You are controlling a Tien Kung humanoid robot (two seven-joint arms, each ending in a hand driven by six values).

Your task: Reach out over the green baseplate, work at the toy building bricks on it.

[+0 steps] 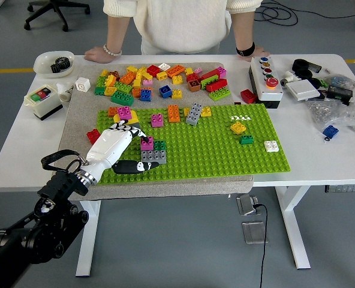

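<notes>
Left hand [119, 146] on green baseplate [225, 150] near-left, fingers at pink brick [147, 143]; grasp unclear. Brick light, rigid, stud-locked: pinch opposite sidewalls.

The baseplate [213, 150] lies on a mat [81, 120] at the counter's [321, 162] centre. Loose bricks [159, 81] sit behind it (toward the person [177, 24]). A button box [266, 81] stands at its right rear, a bowl [53, 62] far left.

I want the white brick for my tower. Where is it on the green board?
In the head view, the white brick sits near the green baseplate's right edge, just right of a small green brick.
</notes>
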